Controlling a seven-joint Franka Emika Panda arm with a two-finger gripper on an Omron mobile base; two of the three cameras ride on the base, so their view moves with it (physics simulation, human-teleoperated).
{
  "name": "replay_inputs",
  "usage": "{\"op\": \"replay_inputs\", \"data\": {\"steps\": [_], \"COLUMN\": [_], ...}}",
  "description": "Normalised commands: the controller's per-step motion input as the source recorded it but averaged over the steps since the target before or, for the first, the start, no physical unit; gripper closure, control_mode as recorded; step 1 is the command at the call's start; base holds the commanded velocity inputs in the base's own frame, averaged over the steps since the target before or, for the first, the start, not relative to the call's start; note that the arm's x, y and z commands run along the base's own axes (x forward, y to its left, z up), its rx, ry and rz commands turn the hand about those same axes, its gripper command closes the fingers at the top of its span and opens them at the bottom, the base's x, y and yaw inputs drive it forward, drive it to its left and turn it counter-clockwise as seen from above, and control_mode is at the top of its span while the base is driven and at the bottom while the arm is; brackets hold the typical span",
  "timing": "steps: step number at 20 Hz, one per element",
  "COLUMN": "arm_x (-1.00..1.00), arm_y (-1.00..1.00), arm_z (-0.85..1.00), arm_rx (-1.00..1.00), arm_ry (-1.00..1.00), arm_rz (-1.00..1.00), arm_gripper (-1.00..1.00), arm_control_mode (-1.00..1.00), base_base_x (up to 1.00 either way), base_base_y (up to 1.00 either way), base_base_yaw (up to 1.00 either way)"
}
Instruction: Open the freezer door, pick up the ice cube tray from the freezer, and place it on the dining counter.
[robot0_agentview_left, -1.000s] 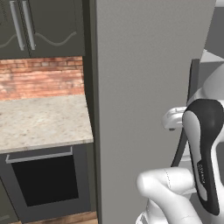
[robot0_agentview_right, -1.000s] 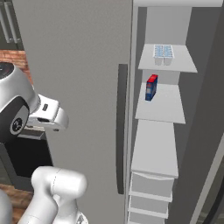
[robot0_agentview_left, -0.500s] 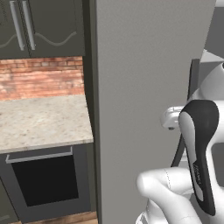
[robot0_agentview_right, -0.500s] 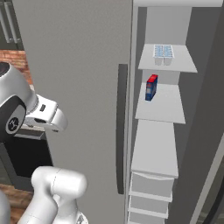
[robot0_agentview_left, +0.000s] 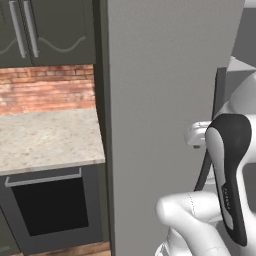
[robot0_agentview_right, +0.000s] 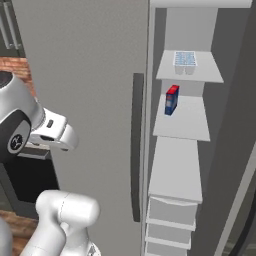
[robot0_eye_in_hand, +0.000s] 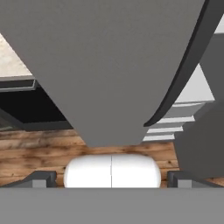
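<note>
Both base views look forward from behind the arm, close to the fridge door (robot0_agentview_left: 165, 100), which they share; the hand view looks down along it to the floor (robot0_eye_in_hand: 39, 148).

You've got the fridge door (robot0_eye_in_hand: 105, 65) close ahead w/ its curved dark handle (robot0_eye_in_hand: 183, 70); claw (robot0_eye_in_hand: 111, 178) tips wide apart, wood floor (robot0_eye_in_hand: 39, 151) below.

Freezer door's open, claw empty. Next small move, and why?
Probably swing the open claw right, around the fridge door edge, toward the ice cube tray on the top shelf. The claw faces the door panel, while the tray sits exposed above a red-and-blue carton.
</note>
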Motion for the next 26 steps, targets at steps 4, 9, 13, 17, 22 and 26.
{"op": "replay_inputs", "data": {"steps": [4, 9, 13, 17, 22, 26], "arm_x": [0.0, 0.0, 0.0, 0.0, 0.0, 0.0], "arm_y": [0.0, 0.0, 0.0, 0.0, 0.0, 0.0], "arm_z": [0.0, 0.0, 0.0, 0.0, 0.0, 0.0], "arm_rx": [0.0, 0.0, 0.0, 0.0, 0.0, 0.0], "arm_ry": [0.0, 0.0, 0.0, 0.0, 0.0, 0.0], "arm_rz": [0.0, 0.0, 0.0, 0.0, 0.0, 0.0], "arm_gripper": [-1.0, -1.0, -1.0, -1.0, -1.0, -1.0], "arm_control_mode": [1.0, 1.0, 1.0, 1.0, 1.0, 1.0], "base_base_x": [0.0, 0.0, 0.0, 0.03, 0.25, 0.32], "base_base_y": [-0.45, -0.45, -0.45, -0.34, -0.19, -0.09], "base_base_yaw": [0.0, 0.0, 0.0, -0.1, -0.2, -0.3]}}
